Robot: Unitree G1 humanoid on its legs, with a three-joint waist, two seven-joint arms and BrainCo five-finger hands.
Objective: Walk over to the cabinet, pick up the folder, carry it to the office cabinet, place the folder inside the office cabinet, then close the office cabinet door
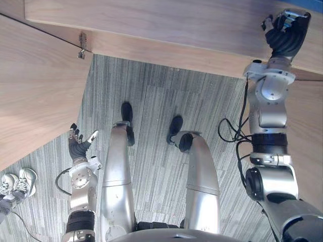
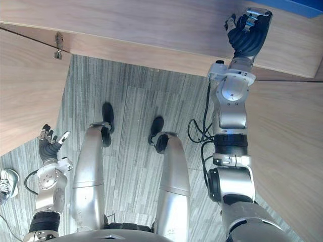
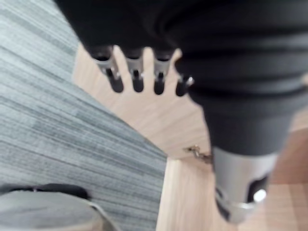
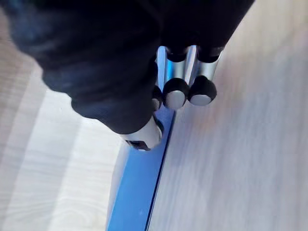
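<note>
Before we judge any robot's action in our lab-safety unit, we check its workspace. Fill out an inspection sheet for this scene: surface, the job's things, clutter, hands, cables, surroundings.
Surface: light wooden cabinet top.
Job's things: blue folder lying on the wood at the right hand; wooden door panel with a metal hinge on the robot's left.
Clutter: nothing seen.
Hands: right hand raised at the cabinet, fingers curled onto the folder's edge; left hand low at the side, fingers relaxed, holding nothing.
Cables: what looks like a thin dark cord on the floor near the sneakers.
Surroundings: grey striped carpet; a person's white sneakers at the left.
</note>
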